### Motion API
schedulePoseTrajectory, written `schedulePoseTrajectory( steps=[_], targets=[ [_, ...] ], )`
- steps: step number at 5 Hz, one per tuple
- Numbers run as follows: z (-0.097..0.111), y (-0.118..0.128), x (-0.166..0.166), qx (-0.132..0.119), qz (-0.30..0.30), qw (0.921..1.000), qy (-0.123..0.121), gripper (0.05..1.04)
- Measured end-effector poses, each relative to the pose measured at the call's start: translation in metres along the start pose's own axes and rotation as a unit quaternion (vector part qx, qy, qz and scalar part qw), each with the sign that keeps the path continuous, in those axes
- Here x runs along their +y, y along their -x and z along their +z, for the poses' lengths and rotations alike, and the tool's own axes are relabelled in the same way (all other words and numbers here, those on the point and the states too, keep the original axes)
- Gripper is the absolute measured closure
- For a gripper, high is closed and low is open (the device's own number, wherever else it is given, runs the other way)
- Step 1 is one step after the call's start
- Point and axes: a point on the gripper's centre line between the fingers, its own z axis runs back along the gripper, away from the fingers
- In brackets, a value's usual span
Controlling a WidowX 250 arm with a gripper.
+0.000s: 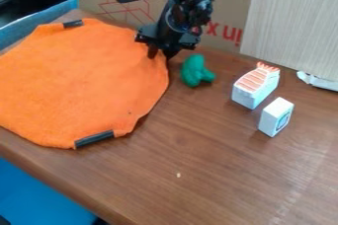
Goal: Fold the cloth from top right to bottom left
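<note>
Because a fold wants cloth laid open, cloth [79, 83], orange, lies spread at left on table [198, 174]. Strips, dark, two [72, 23] [94, 139]: upper and lower edges. Gripper [161, 54], black: at cloth's top right edge, apparently to take it; spread or pinching, cannot tell. Toy [195, 71], green, and blocks [256, 86] [276, 116], two: right, off cloth, likely clear of fold.

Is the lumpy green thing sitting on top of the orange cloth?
No, the green thing rests on the wooden table, just past the edge of the orange cloth.
</note>
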Motion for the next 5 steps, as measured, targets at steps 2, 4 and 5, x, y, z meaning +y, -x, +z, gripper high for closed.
schedulePoseTrajectory(
  steps=[2, 4, 5],
  targets=[
    [0.01, 0.0, 0.012, -0.006, 0.003, 0.9997, 0.023, 1.007],
    [0.041, -0.023, 0.051, -0.046, 0.03, 0.9955, 0.077, 1.021],
    [0.053, -0.021, 0.074, -0.055, 0.034, 0.9933, 0.095, 1.021]
  ],
)
